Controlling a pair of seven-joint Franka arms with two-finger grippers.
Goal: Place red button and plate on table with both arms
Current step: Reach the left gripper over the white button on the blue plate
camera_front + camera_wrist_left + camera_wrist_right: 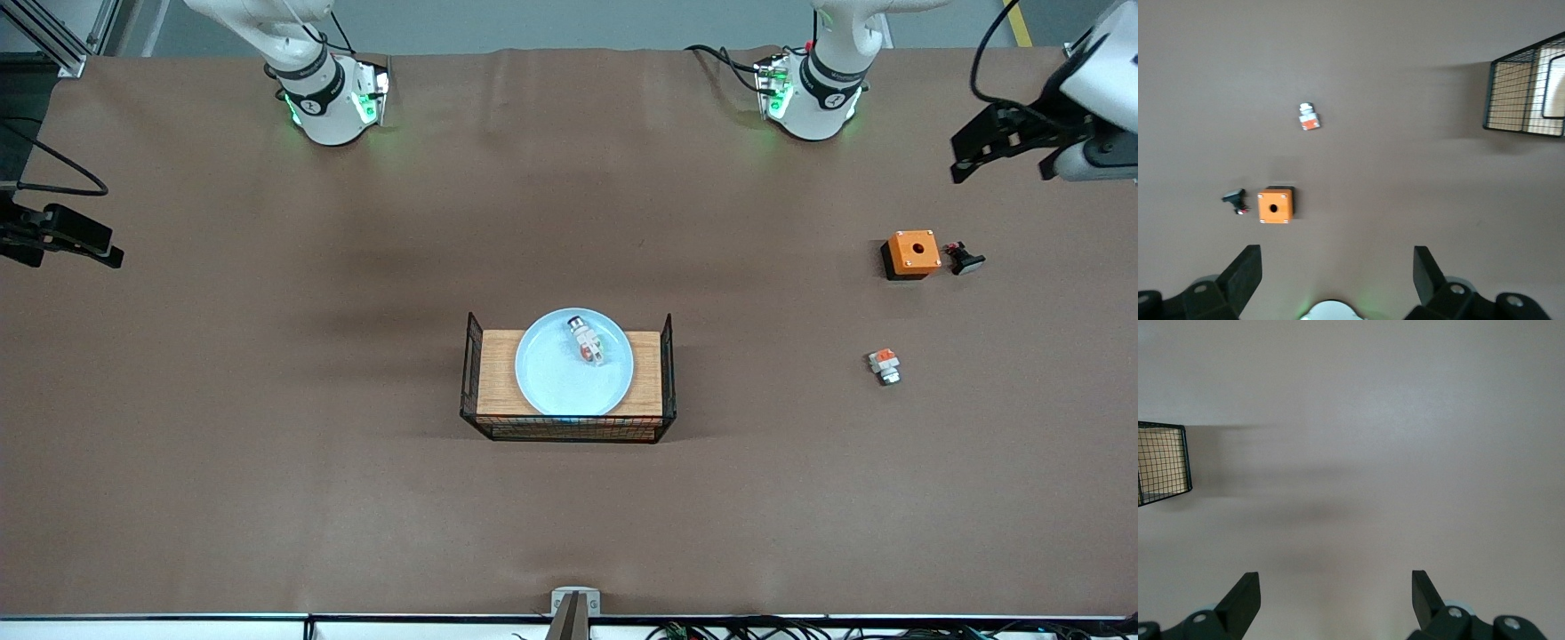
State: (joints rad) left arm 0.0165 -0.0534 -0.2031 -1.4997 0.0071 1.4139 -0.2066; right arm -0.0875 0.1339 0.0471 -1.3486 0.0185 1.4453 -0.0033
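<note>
The pale blue plate (pixel 569 378) lies on a small wooden board (pixel 498 369) with black wire ends at the middle of the brown table (pixel 267 400). The red button (pixel 586 341), a tiny white piece with red-orange marks and a dark cap, lies on the plate, on its part farther from the front camera. My left gripper (pixel 967 153) hangs open and empty over the left arm's end of the table (pixel 1335 267). My right gripper (pixel 105 247) hangs open and empty over the right arm's end (pixel 1335 587). Both are well away from the plate.
An orange box with a round hole (pixel 913 252) (pixel 1275 205), a small black piece (pixel 963 259) (pixel 1236 200) and a white-grey piece with a square orange top (pixel 885 365) (pixel 1309 117) lie toward the left arm's end. The board's wire ends (pixel 1518 93) (pixel 1161 463) show in both wrist views.
</note>
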